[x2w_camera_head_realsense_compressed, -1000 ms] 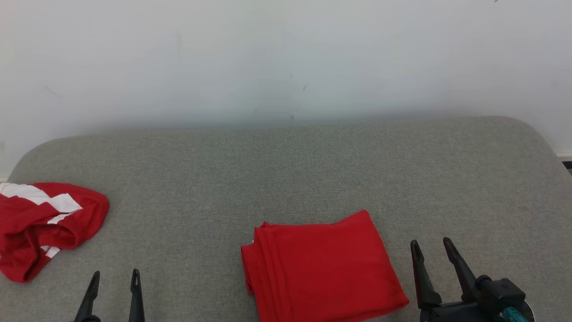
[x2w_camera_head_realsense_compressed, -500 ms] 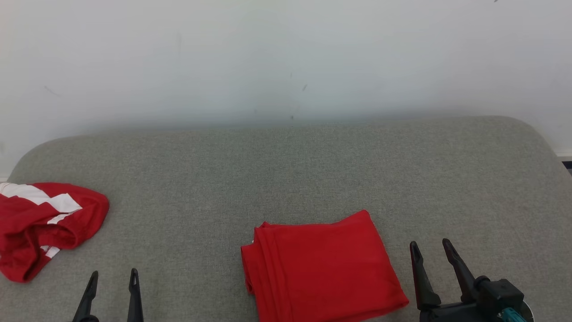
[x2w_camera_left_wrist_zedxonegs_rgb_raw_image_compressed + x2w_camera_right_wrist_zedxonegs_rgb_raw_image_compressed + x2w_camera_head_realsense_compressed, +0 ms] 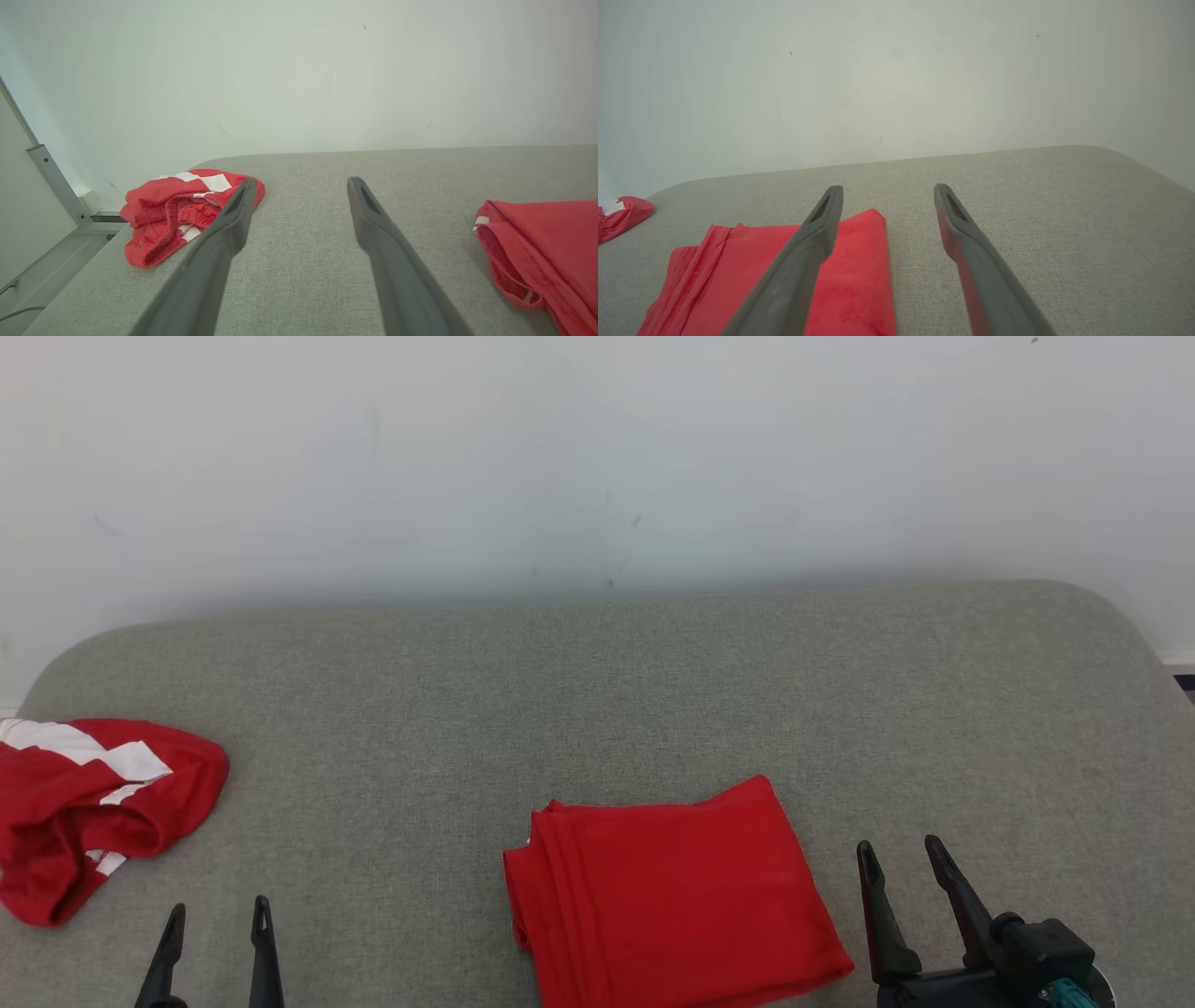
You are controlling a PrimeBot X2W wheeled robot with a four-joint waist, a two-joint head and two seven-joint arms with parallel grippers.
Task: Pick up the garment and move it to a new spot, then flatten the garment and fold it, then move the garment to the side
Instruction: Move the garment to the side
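One folded garment (image 3: 667, 896), one crumpled garment (image 3: 93, 803), left tool (image 3: 218, 905) and right tool (image 3: 898, 845) spread.

We note a padded worktop (image 3: 597, 691) covered in grey woven fabric, its far corners rounded. Behind it stands a plain white wall (image 3: 597, 448) with a few small dark marks (image 3: 636, 520) near the middle. At the worktop's left end lies a crumpled red-and-white bundle (image 3: 93, 803): red cloth, white blocks on top, resting on the fabric close to the left edge. From the left wrist view we see a gathered elastic hem along its near side. In that same view, left of the worktop, a grey metal post (image 3: 53, 184) slants up beside the wall, and a thin cable (image 3: 16, 315) lies on the pale floor (image 3: 42, 261) below. At the far right a white skirting strip (image 3: 1178, 659) runs along the wall's foot.
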